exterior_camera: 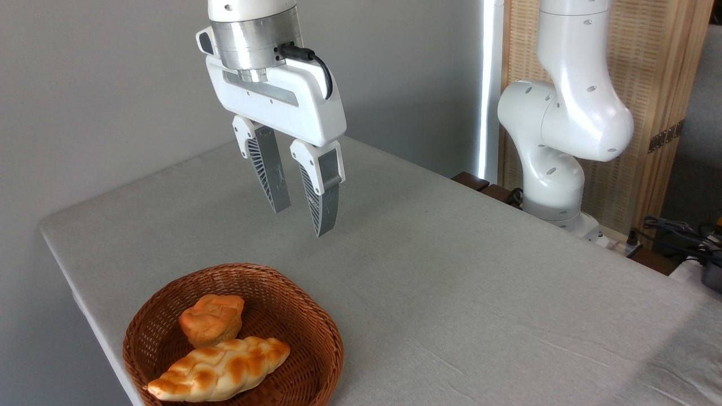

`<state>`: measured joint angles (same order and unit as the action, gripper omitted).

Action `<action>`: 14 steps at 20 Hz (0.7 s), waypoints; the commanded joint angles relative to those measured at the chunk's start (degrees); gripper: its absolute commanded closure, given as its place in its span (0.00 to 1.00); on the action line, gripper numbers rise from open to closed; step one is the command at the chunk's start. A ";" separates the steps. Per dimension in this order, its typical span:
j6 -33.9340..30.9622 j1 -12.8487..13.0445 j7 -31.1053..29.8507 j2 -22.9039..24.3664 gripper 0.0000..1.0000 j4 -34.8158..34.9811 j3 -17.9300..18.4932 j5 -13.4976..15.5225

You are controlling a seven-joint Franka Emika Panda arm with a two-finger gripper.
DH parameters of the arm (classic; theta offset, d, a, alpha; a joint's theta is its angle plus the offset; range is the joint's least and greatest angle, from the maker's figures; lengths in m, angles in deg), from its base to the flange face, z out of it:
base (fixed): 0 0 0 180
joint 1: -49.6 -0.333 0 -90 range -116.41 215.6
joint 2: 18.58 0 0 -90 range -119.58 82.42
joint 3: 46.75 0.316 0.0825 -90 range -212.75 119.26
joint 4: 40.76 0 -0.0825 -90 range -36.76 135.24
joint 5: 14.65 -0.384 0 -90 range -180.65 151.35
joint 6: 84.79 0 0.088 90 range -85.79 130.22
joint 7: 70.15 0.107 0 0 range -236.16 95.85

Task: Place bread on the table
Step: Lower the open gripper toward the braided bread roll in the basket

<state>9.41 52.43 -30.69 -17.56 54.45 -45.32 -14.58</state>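
Here the bread (220,369) lies in the basket (321,338), tool (302,217) empty overhead.

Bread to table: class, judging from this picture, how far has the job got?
Nothing looks done: the bread lies in the basket beside the small bun. Nothing is in hand: the end effector hangs open and empty above the table. Left: reach down, grasp the loaf, set it on the cloth.
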 commanded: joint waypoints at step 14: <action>0.90 0.51 0.79 -0.05 0.00 -0.37 1.74 0.72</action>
<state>9.42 52.41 -30.69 -17.56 54.43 -44.40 -14.58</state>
